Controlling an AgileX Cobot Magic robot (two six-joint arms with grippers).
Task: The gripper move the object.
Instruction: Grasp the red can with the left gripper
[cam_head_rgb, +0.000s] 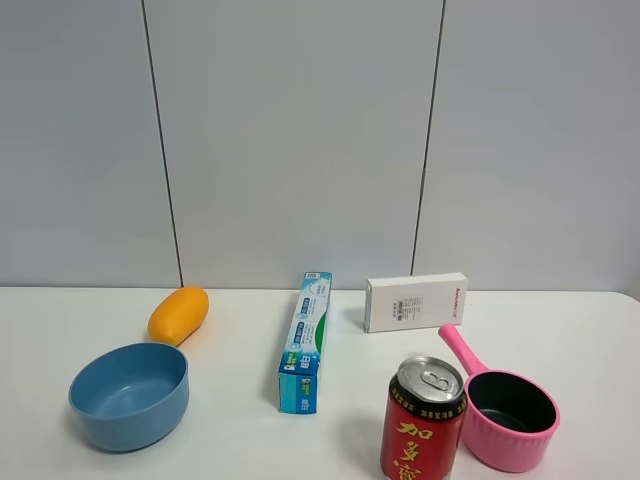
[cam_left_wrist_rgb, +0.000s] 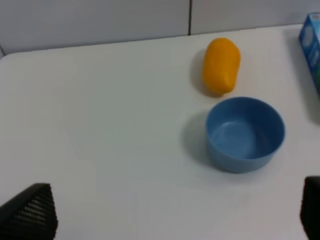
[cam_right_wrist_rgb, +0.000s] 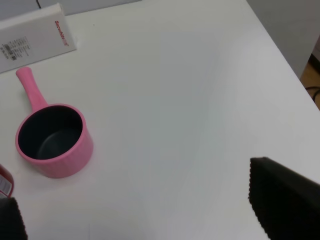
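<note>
The red drink can (cam_head_rgb: 422, 422) with yellow characters and a silver pull-tab top stands upright at the table's front, just left of the pink saucepan (cam_head_rgb: 510, 412). Only a red sliver of the can (cam_right_wrist_rgb: 4, 184) shows at the edge of the right wrist view. My right gripper (cam_right_wrist_rgb: 145, 215) is open and empty above the bare table, to the right of the saucepan (cam_right_wrist_rgb: 54, 140). My left gripper (cam_left_wrist_rgb: 170, 220) is open and empty, off to the left of the blue bowl (cam_left_wrist_rgb: 245, 132). Neither gripper shows in the exterior high view.
An orange mango-like fruit (cam_head_rgb: 179, 314) lies behind the blue bowl (cam_head_rgb: 129, 395). A blue-green long box (cam_head_rgb: 306, 340) lies in the middle. A white box (cam_head_rgb: 416, 301) stands at the back. The table's right edge (cam_right_wrist_rgb: 280, 52) is near.
</note>
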